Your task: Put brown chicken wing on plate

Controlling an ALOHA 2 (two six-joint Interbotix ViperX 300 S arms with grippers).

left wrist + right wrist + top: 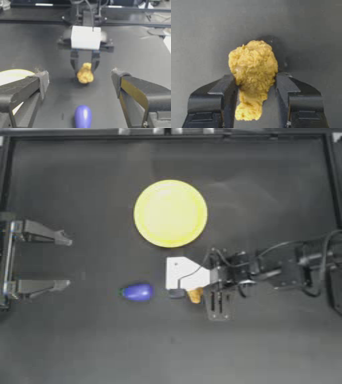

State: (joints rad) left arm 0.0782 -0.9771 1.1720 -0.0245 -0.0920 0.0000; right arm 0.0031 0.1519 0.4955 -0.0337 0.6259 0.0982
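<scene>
The brown chicken wing (195, 295) is a lumpy yellow-tan piece lying just below the table's middle. My right gripper (257, 77) is shut on it, one dark finger pressed against each side of the wing (252, 72). The left wrist view shows that same wing (85, 73) between the right arm's fingers, at or just above the table surface; which one I cannot tell. The pale yellow plate (170, 213) lies a short way farther back on the table and carries nothing. My left gripper (67, 261) is parked at the left edge, open.
A small rounded blue object (138, 292) rests on the table left of the wing, between it and the left arm. The plate's edge (13, 75) shows beside the left arm's jaw. Dark rails frame the table.
</scene>
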